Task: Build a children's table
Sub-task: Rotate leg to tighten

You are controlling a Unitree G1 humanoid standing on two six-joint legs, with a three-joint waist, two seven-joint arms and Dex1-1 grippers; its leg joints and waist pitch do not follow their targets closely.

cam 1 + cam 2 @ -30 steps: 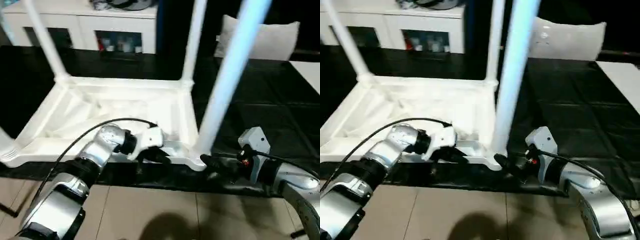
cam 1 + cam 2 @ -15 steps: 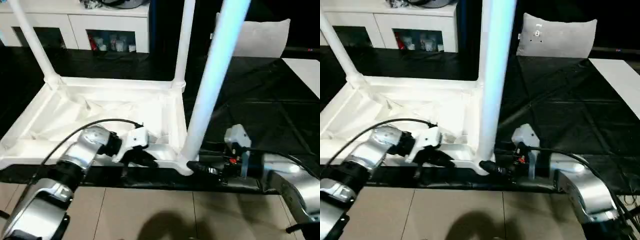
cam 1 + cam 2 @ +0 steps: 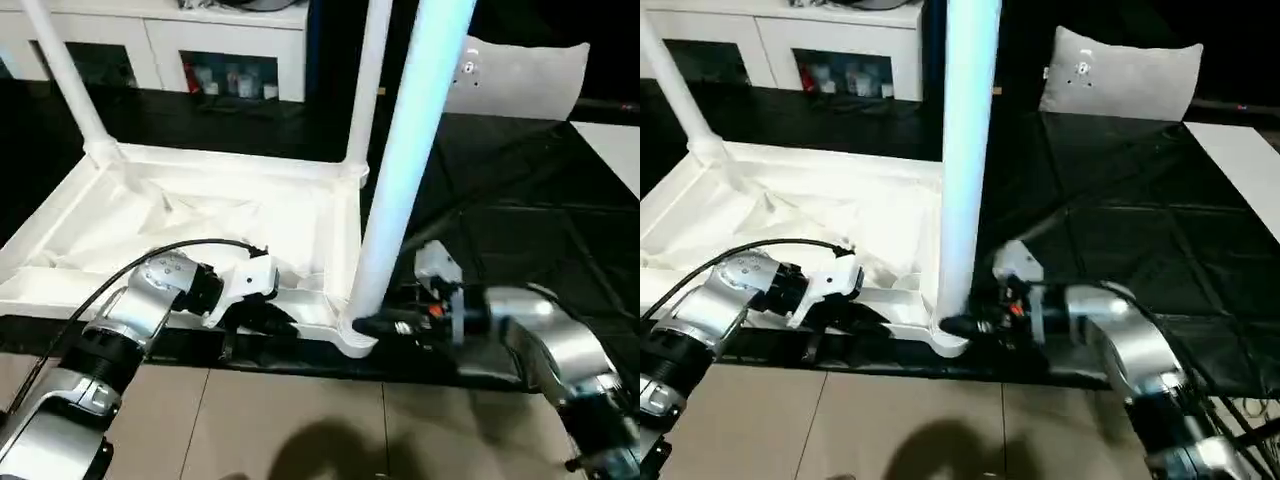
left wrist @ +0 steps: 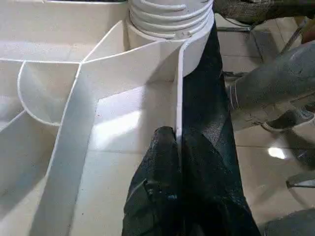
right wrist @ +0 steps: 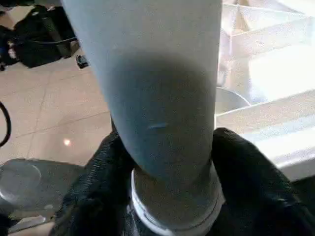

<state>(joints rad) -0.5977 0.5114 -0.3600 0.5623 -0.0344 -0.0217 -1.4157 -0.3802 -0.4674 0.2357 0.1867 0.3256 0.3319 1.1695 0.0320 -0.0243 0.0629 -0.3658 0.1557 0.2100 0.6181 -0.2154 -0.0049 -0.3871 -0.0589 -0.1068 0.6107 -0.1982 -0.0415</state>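
So the leg (image 3: pixel 400 170) the right gripper (image 5: pixel 162 196) is working on looks a little straighter now. A second ago it stood about as upright in the near corner socket (image 3: pixel 352 335) of the tabletop (image 3: pixel 200 230). The camera shifted, so most of the change is just the view. My guess is it's being seated or screwed home, so this corner is nearly done.

The right gripper's two black fingers (image 5: pixel 251 172) are wrapped around the very base of that leg, one on each side, right above the ribbed collar. The left gripper (image 4: pixel 177 147) is pinched on the tabletop's thin edge wall (image 4: pixel 178 98), one finger inside and one outside, a little way along from that same socket, holding the thing steady.

The tabletop lies upside down on the black mat (image 3: pixel 500 220), ribs up. Two far legs (image 3: pixel 365 80) already stand in their sockets beyond the grippers. The ribbed pockets between them have a crumpled white sheet lying loose in there.
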